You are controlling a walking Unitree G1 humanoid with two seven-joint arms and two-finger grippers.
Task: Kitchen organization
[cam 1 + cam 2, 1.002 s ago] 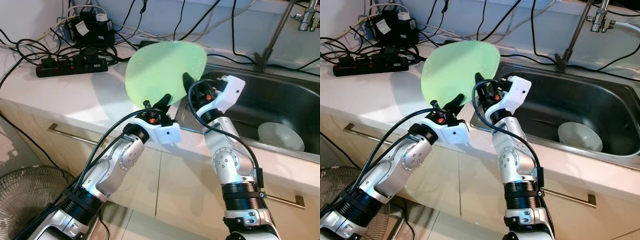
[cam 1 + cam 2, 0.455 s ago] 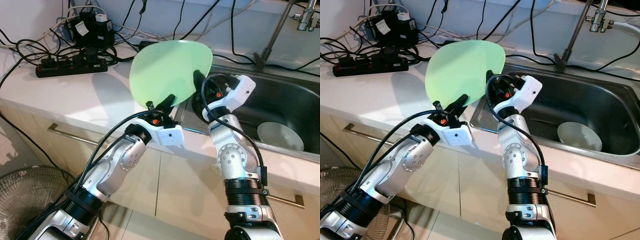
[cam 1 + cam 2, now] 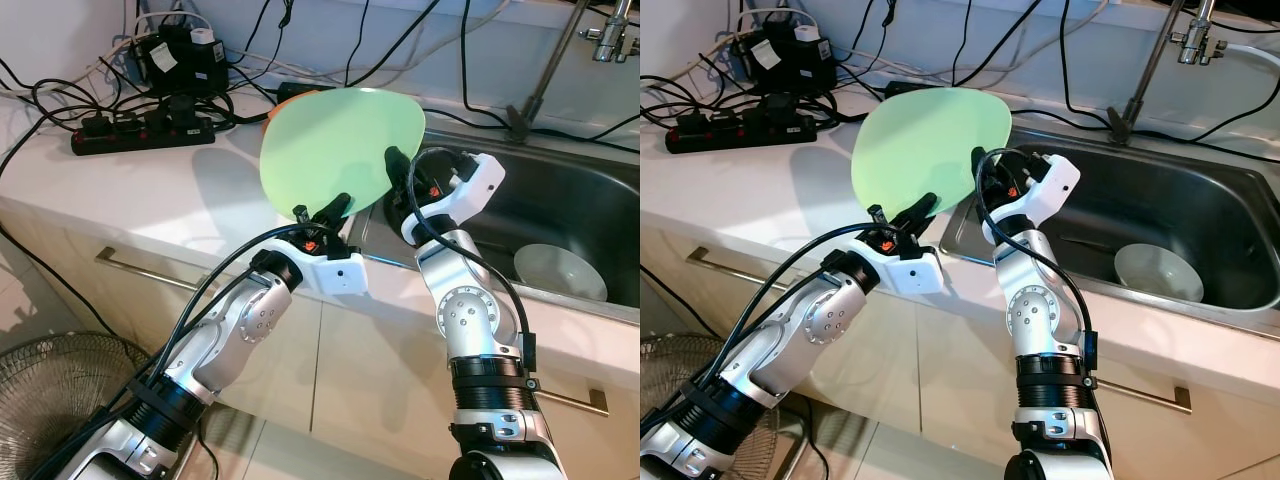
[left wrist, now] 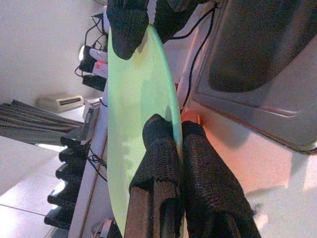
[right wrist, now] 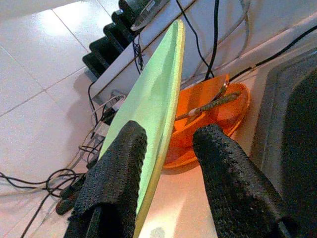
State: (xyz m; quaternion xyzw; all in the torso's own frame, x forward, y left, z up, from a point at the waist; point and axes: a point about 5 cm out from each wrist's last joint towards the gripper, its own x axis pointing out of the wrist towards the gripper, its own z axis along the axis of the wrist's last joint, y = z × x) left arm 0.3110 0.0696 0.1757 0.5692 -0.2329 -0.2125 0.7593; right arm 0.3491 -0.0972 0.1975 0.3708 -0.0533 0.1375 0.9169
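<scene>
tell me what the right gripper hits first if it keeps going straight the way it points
Probably the orange bowl on the counter, straight beyond the right gripper, whose open fingers straddle the green plate's rim; depth is uncertain.

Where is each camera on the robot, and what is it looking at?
Left eye view: on the head, looking down at the counter and sink; both silver arms show.
Right eye view: same head, same scene.
Left wrist view: looks along the left end effector, shut on the green plate.
Right wrist view: looks along the right end effector, open around the plate's edge, orange dish behind.
Shared: every view shows the green plate.
</scene>
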